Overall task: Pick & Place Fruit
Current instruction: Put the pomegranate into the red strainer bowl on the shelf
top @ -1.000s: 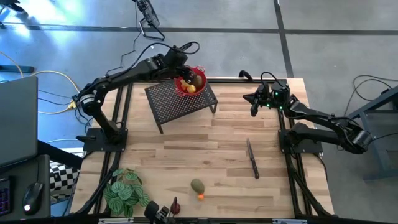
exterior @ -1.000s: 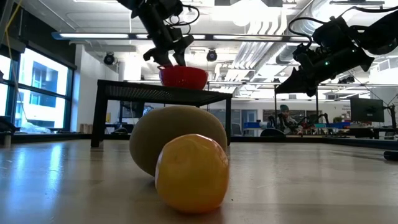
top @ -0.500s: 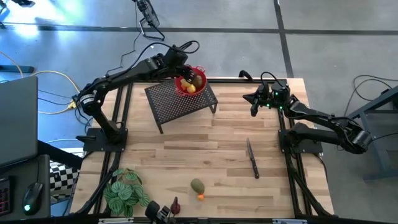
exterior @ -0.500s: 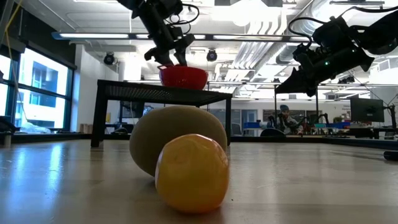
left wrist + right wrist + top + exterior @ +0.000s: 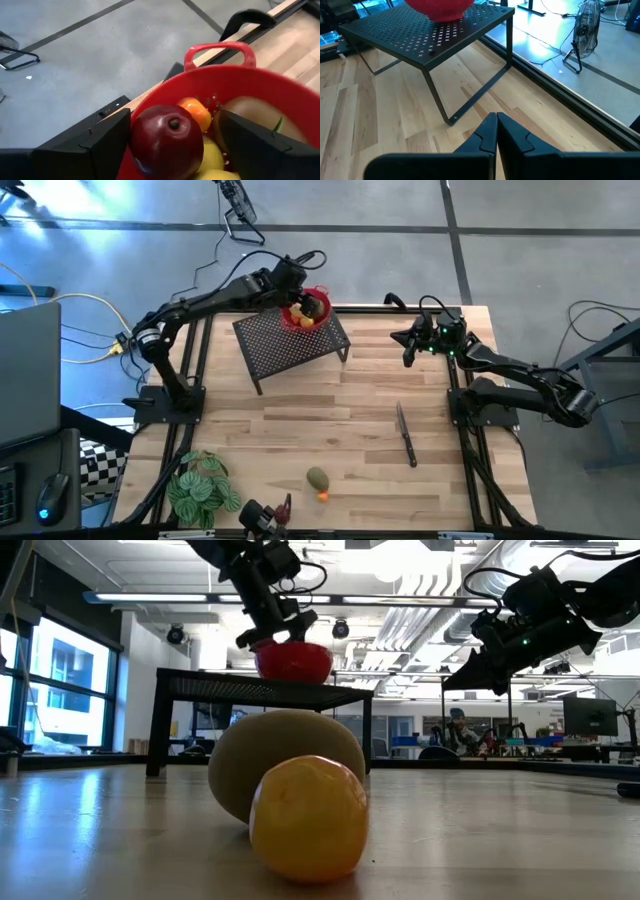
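Note:
A red mesh bowl (image 5: 303, 317) stands on a black perforated stand (image 5: 290, 340) at the table's far side. It holds yellow, orange and brown-green fruit. A dark red apple (image 5: 167, 140) rests on top of that fruit. My left gripper (image 5: 175, 130) hangs open just over the bowl (image 5: 292, 660), one finger on each side of the apple. An olive-green fruit (image 5: 318, 478) and a small orange one (image 5: 322, 496) lie on the table near its front edge. My right gripper (image 5: 496, 131) waits shut at the far right (image 5: 408, 348).
A knife (image 5: 406, 435) lies on the wood right of centre. A green leafy plant (image 5: 200, 488) stands at the near left corner. Black frame rails run along the table's left and right sides. Bare wood lies between the stand and the two loose fruit.
My left gripper has sunk a little toward the bowl and opened wider. The dark red apple now lies in the bowl on the other fruit.

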